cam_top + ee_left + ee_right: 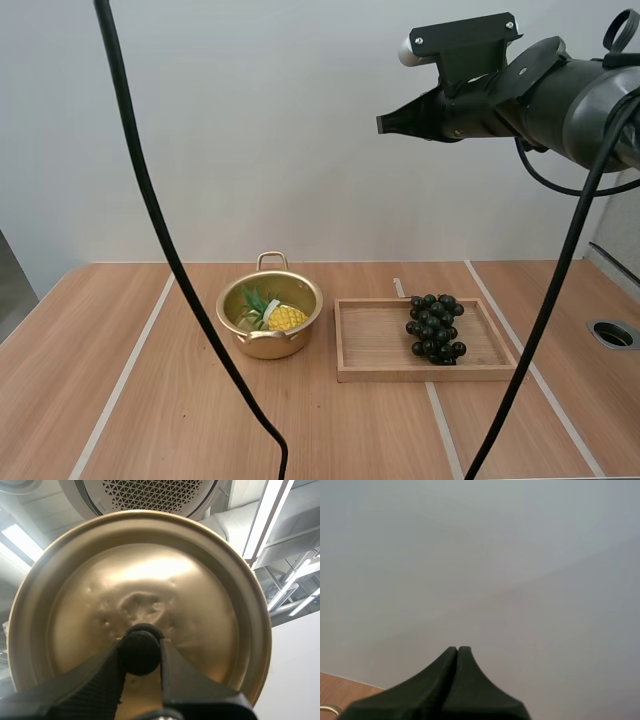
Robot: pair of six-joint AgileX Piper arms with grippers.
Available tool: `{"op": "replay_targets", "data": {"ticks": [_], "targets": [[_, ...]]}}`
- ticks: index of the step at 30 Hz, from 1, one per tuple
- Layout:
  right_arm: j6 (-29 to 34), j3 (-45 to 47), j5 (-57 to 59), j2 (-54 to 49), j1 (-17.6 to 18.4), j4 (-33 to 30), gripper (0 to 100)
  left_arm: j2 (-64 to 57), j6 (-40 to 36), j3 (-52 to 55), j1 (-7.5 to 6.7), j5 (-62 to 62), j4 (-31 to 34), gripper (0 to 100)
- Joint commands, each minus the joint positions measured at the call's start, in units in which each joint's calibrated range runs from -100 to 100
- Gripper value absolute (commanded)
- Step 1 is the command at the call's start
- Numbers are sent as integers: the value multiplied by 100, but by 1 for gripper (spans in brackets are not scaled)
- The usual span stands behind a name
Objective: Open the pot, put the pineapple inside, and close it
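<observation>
High view: the lidless golden pot (298,293) sits on the table (150,420) with the pineapple (283,318) inside, beside the wooden tray (375,345) of grapes (435,328); the right gripper (384,124) hangs high above; left wrist view: the left gripper (140,651) pinches the lid (150,575) by its black knob (139,647); right wrist view: the right fingers (442,682) lie pressed together, empty.

Black rounded arm (565,95); black ribbed end effector fingers (100,680).

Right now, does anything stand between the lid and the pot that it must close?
Nothing visible does. The left fingers hold the lid by its knob; the pot stands open, with only the pineapple inside. The grapes lie on the tray beside it.
</observation>
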Motion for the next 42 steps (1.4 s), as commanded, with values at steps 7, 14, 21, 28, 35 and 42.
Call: {"op": "replay_targets", "data": {"ticks": [7, 14, 21, 28, 35, 42], "targets": [[-3, -8, -111, -95, -26, 3, 0, -29, 11, -18, -4, -112, 54, 0], [-3, -8, -111, -95, -26, 3, 0, -29, 11, -18, -4, -112, 54, 0], [-3, -8, -111, -95, -26, 3, 0, -29, 11, -18, -4, -79, 54, 0], [-3, -8, -111, -95, -26, 3, 0, -29, 11, -18, -4, -56, 54, 0], [-3, -8, -108, -83, -26, 3, 0, -29, 11, -18, -4, -56, 54, 0], [-3, -8, -108, -83, -26, 109, 0, -82, 11, -18, -4, -52, 54, 0]]}}
